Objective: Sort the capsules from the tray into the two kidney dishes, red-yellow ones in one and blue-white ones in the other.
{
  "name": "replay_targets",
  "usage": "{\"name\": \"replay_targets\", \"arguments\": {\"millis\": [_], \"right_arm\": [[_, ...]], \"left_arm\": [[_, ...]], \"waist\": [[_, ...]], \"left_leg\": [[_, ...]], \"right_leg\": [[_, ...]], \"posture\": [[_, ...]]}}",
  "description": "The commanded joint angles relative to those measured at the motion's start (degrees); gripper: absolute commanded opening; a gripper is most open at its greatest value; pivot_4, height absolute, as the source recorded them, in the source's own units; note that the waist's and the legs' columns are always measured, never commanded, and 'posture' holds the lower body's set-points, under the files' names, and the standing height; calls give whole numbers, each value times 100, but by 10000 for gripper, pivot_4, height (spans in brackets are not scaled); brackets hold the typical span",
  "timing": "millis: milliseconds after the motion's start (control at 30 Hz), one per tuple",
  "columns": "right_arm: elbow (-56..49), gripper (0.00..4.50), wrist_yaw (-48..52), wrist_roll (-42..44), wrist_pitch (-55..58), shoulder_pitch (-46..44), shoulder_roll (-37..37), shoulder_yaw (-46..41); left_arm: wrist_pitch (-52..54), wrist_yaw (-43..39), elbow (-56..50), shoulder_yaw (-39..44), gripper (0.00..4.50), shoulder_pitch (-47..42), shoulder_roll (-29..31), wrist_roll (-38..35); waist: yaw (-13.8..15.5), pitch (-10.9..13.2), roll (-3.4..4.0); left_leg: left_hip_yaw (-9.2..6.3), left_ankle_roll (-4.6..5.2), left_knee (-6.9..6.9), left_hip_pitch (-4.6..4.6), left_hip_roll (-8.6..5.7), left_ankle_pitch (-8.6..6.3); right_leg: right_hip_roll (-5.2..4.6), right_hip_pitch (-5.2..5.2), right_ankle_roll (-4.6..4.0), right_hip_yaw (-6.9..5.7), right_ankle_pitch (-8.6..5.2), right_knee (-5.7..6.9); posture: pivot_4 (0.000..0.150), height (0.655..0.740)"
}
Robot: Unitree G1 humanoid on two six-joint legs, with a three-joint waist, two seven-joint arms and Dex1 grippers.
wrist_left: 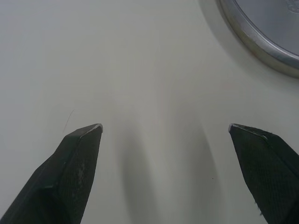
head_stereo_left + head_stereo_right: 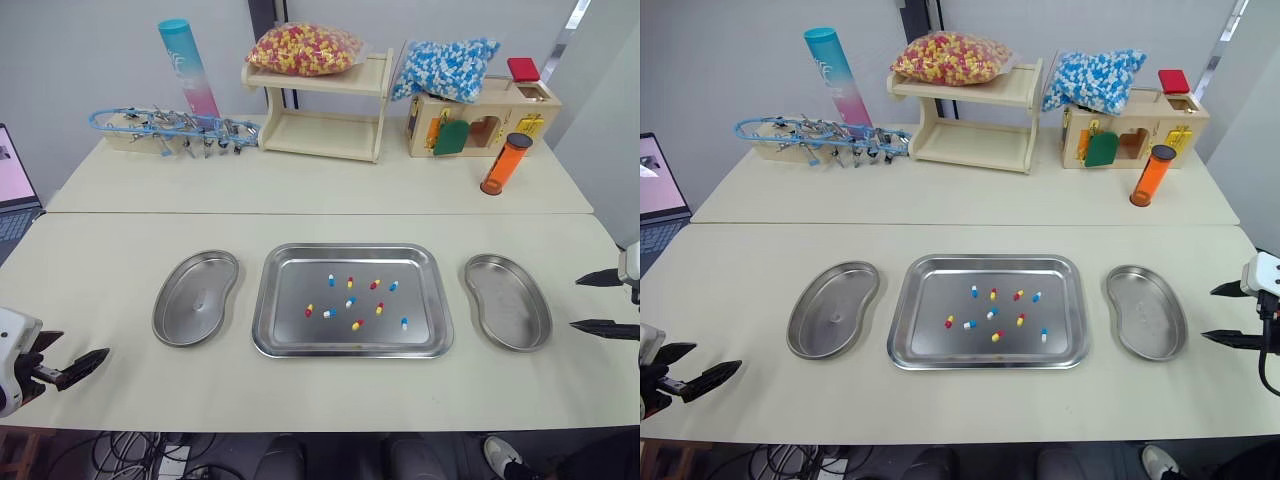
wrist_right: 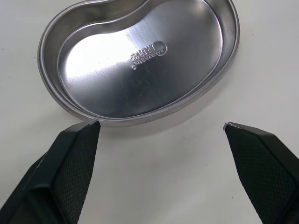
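Capsules (image 2: 350,301) lie scattered over the floor of a steel tray (image 2: 270,300) at the middle of a pale tabletop (image 2: 120,230), red-yellow capsules (image 2: 375,284) mixed among blue-white capsules (image 2: 393,286). None touches the tray's rim.

The left kidney dish (image 2: 196,298) sits just beside the tray on the robot's left. The right kidney dish (image 2: 507,301) sits just beside it on the robot's right. Both dishes are apart from the tray.

The robot's left hand (image 2: 82,345) hovers at the near left corner of the tabletop, well apart from the left kidney dish. Its two black fingers (image 1: 79,154) are spread wide and grip nothing. The left wrist view shows a curved steel rim at its corner, beyond the fingers.

The right hand (image 2: 575,304) is at the tabletop's right edge, near the right kidney dish and pointing towards it. Its fingers (image 3: 74,154) are also spread wide and it carries nothing. In the right wrist view the dish lies just beyond the fingertips, with a stamped mark on its floor.

Along the far side, a red-yellow bag (image 2: 305,48) rests on a wooden shelf (image 2: 320,125). A blue-white bag (image 2: 443,65) sits on a wooden box (image 2: 500,115), and an orange tube (image 2: 504,163) stands in front of that box. A blue-pink tube (image 2: 188,65) rises behind a rack of instruments (image 2: 170,130), and a laptop (image 2: 15,195) sits at the left edge.
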Motion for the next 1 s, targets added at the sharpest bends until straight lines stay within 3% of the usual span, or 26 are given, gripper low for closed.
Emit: {"name": "replay_targets", "arguments": {"millis": [33, 633, 1000], "right_arm": [[75, 44699, -4, -20, -104, -85, -66, -74], [399, 44699, 340, -122, 54, -321, -256, 61], [267, 44699, 317, -108, 167, -286, -284, -37]], "left_arm": [[-75, -291, 54, 123, 45000, 119, 195, -67], [-645, -973, 959, 377, 45000, 25, 211, -294], [-58, -1274, 342, 273, 45000, 156, 205, -722]], "waist": [[0, 0, 0], [-3, 1, 3], [-5, 1, 3]], "left_leg": [[0, 0, 0, 0, 0, 0], [2, 0, -1, 0, 0, 0], [1, 0, 0, 1, 0, 0]], "right_leg": [[0, 0, 0, 0, 0, 0], [0, -2, 0, 1, 0, 1], [0, -2, 0, 1, 0, 2]], "posture": [[1500, 7400], [1500, 7400], [1500, 7400]]}}
